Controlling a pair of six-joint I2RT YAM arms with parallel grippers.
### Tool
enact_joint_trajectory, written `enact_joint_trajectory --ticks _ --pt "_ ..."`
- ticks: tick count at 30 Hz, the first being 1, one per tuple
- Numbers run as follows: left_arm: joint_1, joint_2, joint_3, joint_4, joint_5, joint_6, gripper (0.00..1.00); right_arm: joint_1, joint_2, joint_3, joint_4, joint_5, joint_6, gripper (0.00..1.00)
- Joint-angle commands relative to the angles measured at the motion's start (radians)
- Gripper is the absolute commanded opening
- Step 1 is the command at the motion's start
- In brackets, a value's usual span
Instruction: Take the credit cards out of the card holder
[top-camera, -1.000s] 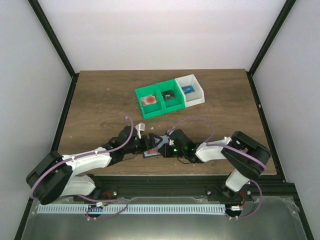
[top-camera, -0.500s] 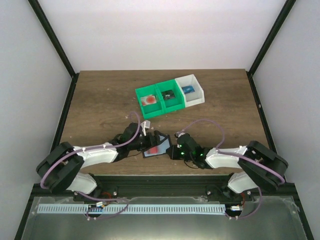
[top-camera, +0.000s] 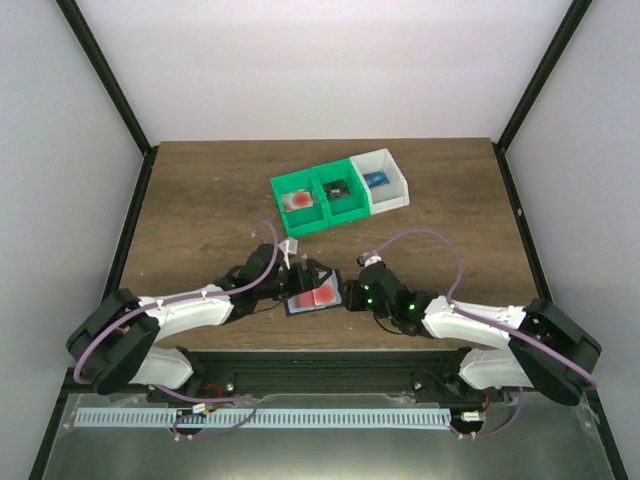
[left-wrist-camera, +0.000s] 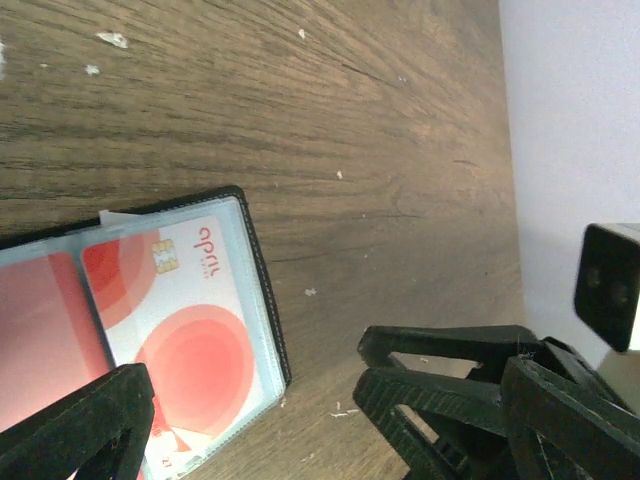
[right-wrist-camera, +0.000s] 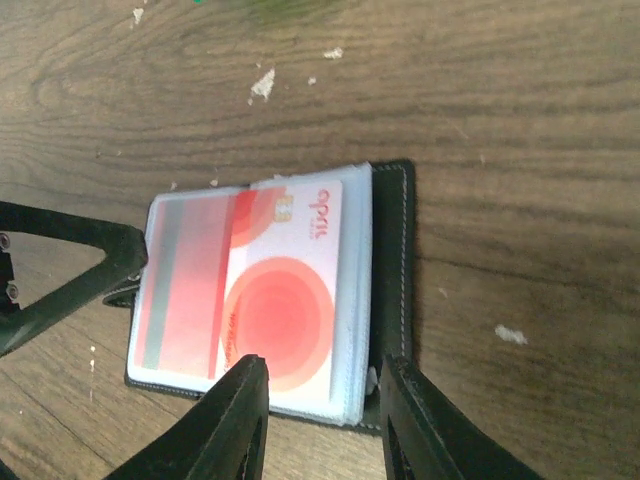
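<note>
- While the card holder (right-wrist-camera: 392, 250) lies open on the table (top-camera: 200, 200), the credit cards (right-wrist-camera: 285, 300) sit inside it.
- Left gripper (top-camera: 305, 280): fingers spread, one over the holder.
- Right gripper (right-wrist-camera: 322, 372): fingers apart, at the holder's edge.

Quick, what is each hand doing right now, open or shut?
Left hand: open, over the holder.
Right hand: open, holding nothing, just above the holder's edge.
</note>
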Motion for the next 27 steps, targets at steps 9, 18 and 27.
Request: enact_joint_trajectory --ticks 9,18,27 --pt "0.066 0.009 -0.066 0.056 0.018 -0.057 0.85 -0.045 0.133 0.126 -0.027 -0.060 -0.117 0.31" --pt "0.084 0.049 -0.085 0.089 0.032 -0.026 0.49 -0.057 0.240 0.128 0.022 -0.127 -0.122 0.28" --pt "0.087 0.149 -0.080 0.119 0.059 -0.007 0.48 -0.057 0.295 0.097 0.030 -0.123 -0.092 0.20"
